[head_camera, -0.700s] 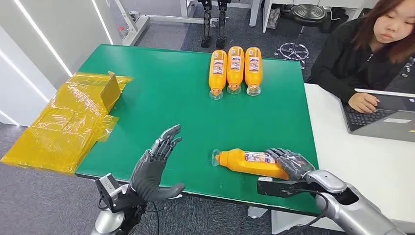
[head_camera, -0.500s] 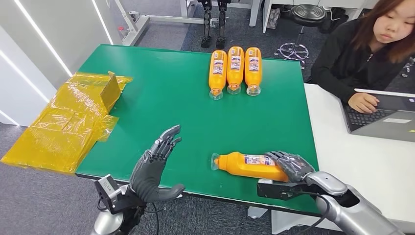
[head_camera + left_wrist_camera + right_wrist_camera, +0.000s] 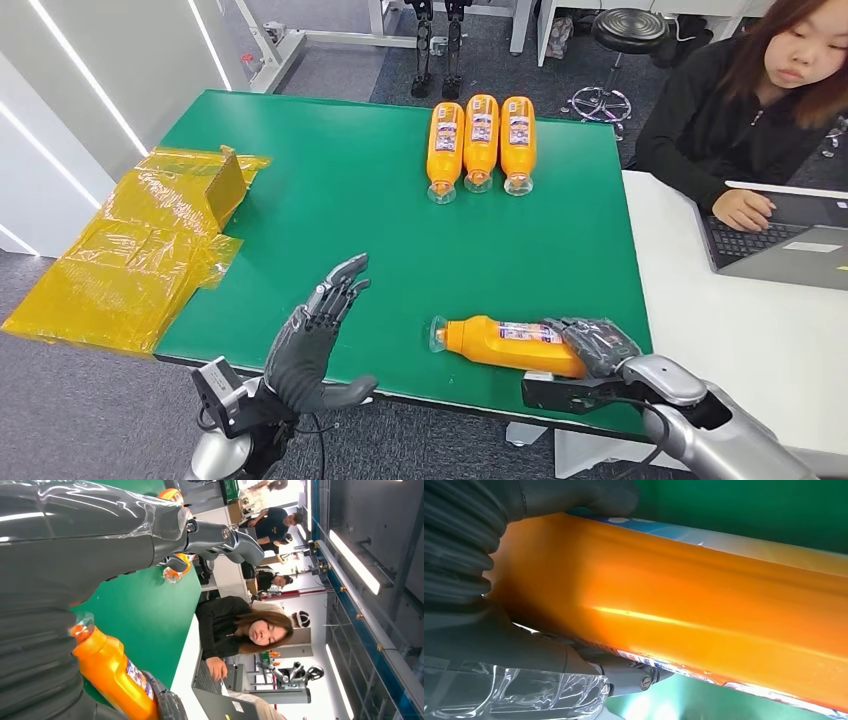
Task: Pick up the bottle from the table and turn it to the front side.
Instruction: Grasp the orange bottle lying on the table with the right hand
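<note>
Lying on its side near the front edge of the green desk [image 3: 330, 180], the orange bottle [image 3: 505, 343] pointed its clear cap toward the robot's left, its label partly showing on top. The right hand [image 3: 592, 345] grasped the bottle's base end, dark fingers wrapped over it; the right wrist view showed the thumb [image 3: 624, 672] pressed under the orange body [image 3: 704, 625] and fingers curled over the far side. The left hand [image 3: 315, 345] hovered over the desk's front edge well apart from the bottle, released, fingers spread and thumb out, holding nothing.

At the far side of the desk three more orange bottles [image 3: 480, 142] lay side by side, touching, caps toward the robot. A heap of yellow plastic wrap [image 3: 130, 250] with a small taped box [image 3: 225, 185] hung over the desk's left edge. A white desk [image 3: 740, 330] adjoined on the right, where a person in black [image 3: 740, 110] sat with a hand on an open laptop [image 3: 780, 235]. Grey carpet covered the floor [image 3: 330, 70]; a black stool [image 3: 625, 30] and the legs of another robot [image 3: 440, 45] stood beyond the desk. The left wrist view showed more people further back in the room and long ceiling lights [image 3: 352, 562].
</note>
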Tool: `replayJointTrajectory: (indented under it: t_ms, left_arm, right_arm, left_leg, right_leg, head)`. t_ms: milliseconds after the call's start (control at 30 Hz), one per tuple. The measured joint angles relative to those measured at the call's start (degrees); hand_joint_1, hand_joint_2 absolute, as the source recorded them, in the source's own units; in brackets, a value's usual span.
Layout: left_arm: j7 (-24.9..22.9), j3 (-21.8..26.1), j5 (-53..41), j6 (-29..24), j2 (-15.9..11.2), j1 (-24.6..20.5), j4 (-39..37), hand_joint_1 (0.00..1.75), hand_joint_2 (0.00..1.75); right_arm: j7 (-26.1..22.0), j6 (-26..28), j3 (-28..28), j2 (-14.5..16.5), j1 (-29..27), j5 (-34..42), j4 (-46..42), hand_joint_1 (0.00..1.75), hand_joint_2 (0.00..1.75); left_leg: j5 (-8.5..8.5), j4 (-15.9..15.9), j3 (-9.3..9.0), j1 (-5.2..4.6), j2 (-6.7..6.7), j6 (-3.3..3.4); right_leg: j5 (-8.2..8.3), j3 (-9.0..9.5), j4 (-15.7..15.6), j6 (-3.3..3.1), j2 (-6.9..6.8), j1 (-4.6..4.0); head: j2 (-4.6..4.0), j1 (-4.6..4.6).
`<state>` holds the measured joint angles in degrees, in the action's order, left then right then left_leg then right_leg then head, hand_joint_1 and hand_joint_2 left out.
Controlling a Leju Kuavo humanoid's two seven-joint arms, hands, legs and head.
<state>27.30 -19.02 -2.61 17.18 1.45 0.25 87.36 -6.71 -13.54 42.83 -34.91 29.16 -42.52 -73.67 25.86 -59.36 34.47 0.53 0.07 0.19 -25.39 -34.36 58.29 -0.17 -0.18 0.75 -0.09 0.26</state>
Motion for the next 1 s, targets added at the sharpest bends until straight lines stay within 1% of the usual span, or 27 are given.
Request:
replayJointTrajectory:
  t_ms: [167, 333, 467, 633, 767, 867, 1000]
  left_arm:
    - [-0.3, 0.0, -0.4, 0.0, 0.0, 0.0, 0.2, 0.00, 1.75]
    - [-0.9, 0.2, -1.4, -0.8, 0.0, 0.9, 1.2, 0.00, 1.75]
    - [-1.1, 0.3, -2.5, -1.6, 0.1, 1.6, 1.9, 0.00, 1.75]
    - [-1.5, 0.3, -3.8, -2.4, 0.2, 2.0, 2.4, 0.00, 1.75]
    - [-1.5, 0.3, -4.1, -2.6, 0.4, 2.4, 2.4, 0.00, 1.75]
    - [-1.5, 0.3, -3.9, -2.4, 0.6, 2.3, 2.4, 0.00, 1.75]
    - [-2.1, 0.2, -2.1, -0.4, 1.1, 1.2, 2.3, 0.00, 1.75]
  right_arm:
    - [1.4, 2.8, -1.6, 0.0, -1.3, -2.1, -1.5, 1.75, 1.75]
    - [4.9, 10.4, -6.2, 0.5, -3.9, -7.2, -5.7, 1.75, 1.75]
    - [7.1, 15.2, -11.1, 1.2, -7.8, -10.9, -11.5, 1.75, 1.75]
    - [6.8, 20.8, -18.1, 3.0, -16.7, -15.7, -20.0, 1.75, 1.75]
    - [5.9, 28.1, -22.6, 5.3, -25.6, -20.0, -26.5, 1.75, 1.75]
    - [4.7, 33.3, -24.2, 7.6, -31.4, -22.4, -30.4, 1.75, 1.75]
    - [3.3, 37.2, -24.0, 11.0, -36.7, -24.3, -33.9, 1.75, 1.75]
  left_leg:
    - [-0.01, 0.0, 0.11, -0.01, -0.03, 0.00]
    - [-0.01, 0.0, 0.20, -0.01, -0.06, 0.00]
    - [0.00, 0.0, 0.26, 0.00, -0.15, 0.00]
    - [0.03, 0.0, 0.33, 0.01, -0.31, 0.02]
    - [0.11, 0.0, 0.36, 0.00, -0.38, 0.01]
    - [0.19, 0.0, 0.33, 0.01, -0.35, -0.04]
    - [0.21, 0.0, 0.32, 0.01, -0.32, -0.05]
  right_leg:
    - [0.00, -0.04, 0.0, 0.00, -0.04, 0.01]
    - [0.00, -0.16, 0.0, 0.00, -0.07, 0.00]
    - [-0.04, -0.19, 0.0, 0.01, -0.16, 0.00]
    - [-0.17, -0.22, 0.0, 0.02, -0.31, -0.01]
    - [-0.27, -0.22, 0.0, 0.05, -0.38, -0.01]
    - [-0.30, -0.24, 0.0, 0.02, -0.36, -0.01]
    - [-0.31, -0.25, 0.0, 0.00, -0.33, -0.01]
  head:
    - [0.00, 0.00]
    - [0.00, -0.01]
    - [0.00, 0.00]
    - [0.00, 0.00]
    - [0.00, 0.00]
    - [0.00, -0.01]
    - [0.00, -0.01]
